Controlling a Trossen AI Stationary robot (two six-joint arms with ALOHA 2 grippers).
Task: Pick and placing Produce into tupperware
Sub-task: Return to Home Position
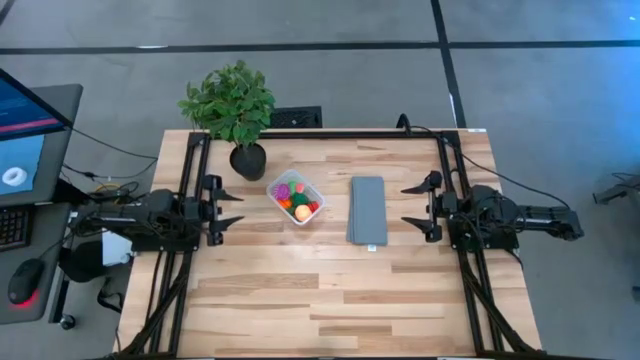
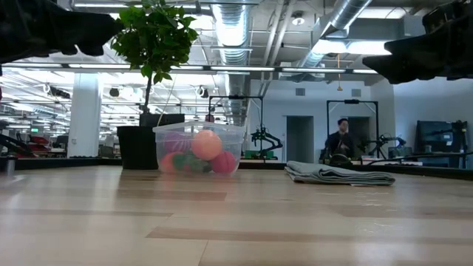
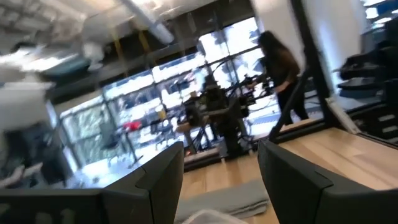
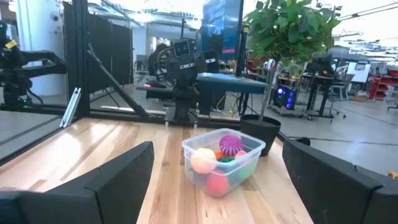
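Low view: tupperware, wooden table, ducts

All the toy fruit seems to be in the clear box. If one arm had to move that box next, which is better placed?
Left, probably. The left gripper, half open, sits nearer the tupperware with bare table between; the right gripper, open, has the grey slab in its way.
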